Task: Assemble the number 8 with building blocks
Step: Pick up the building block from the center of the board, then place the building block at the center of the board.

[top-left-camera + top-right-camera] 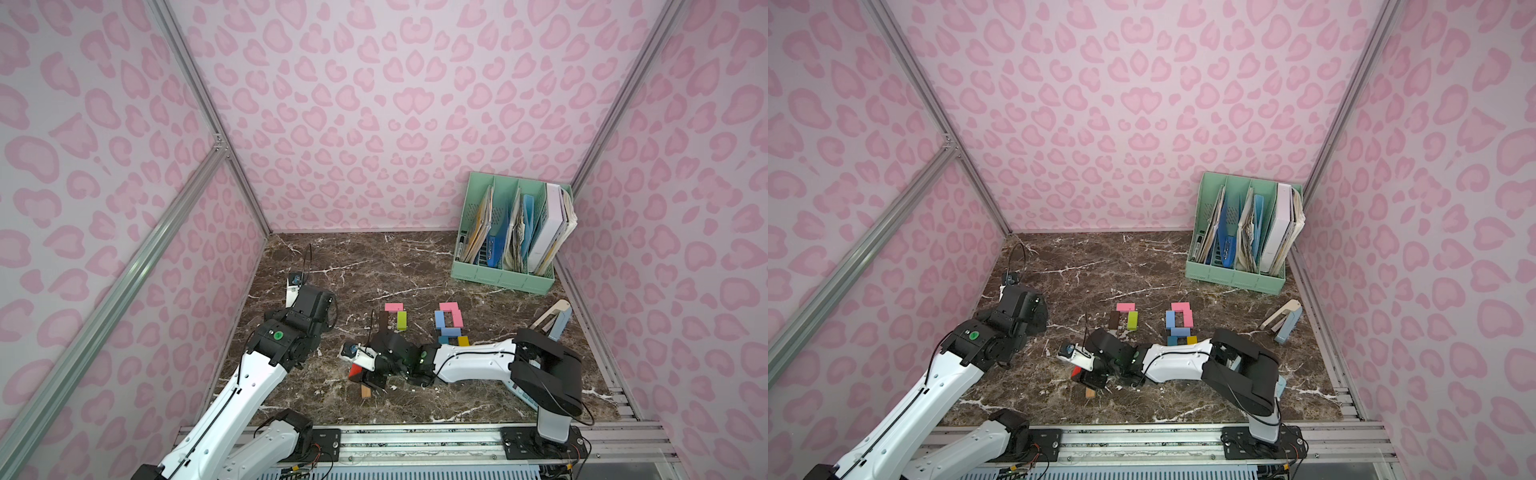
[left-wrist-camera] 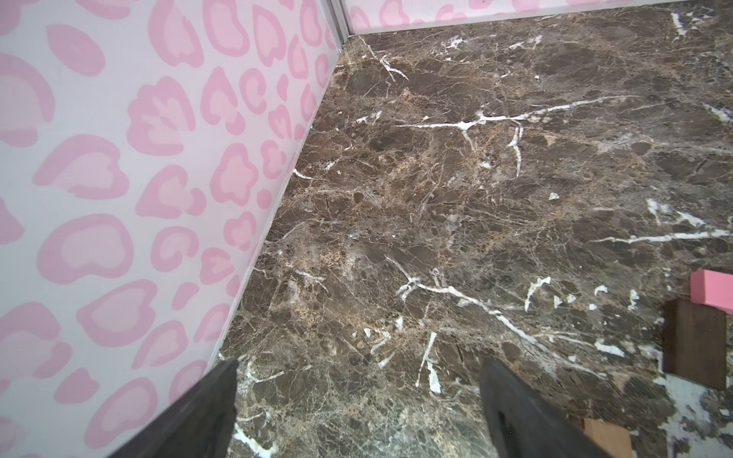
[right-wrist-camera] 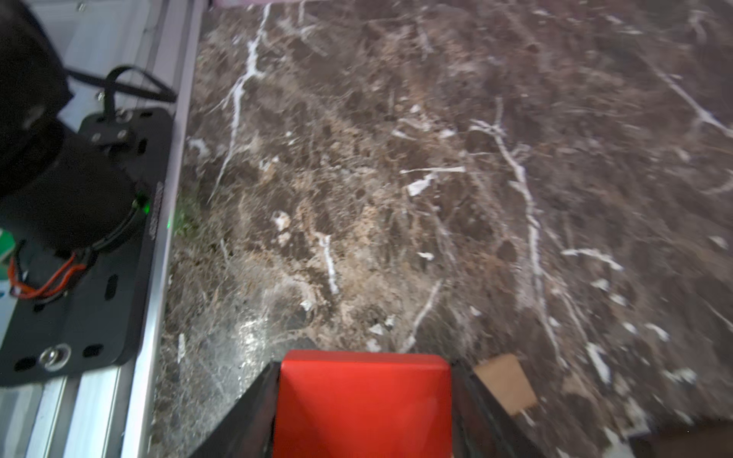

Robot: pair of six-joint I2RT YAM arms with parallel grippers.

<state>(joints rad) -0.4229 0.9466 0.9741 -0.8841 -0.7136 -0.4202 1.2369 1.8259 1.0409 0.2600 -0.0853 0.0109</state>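
robot lab test cell, boxed in by pink spotted panels (image 1: 374, 104) on aluminium struts (image 1: 124, 285), floored with a marble-look tabletop (image 1: 374, 266). left arm (image 1: 249, 384) and right arm (image 1: 478, 359), both white and black, bolted to a metal rail (image 1: 415, 442) along the near edge. in the far right corner, a green file rack (image 1: 498, 276) packed with folders (image 1: 550, 224), an office touch.

Glossy marble-look tabletop (image 1: 374, 257), smooth red block (image 3: 363, 404), brushed-metal rail (image 1: 415, 440)
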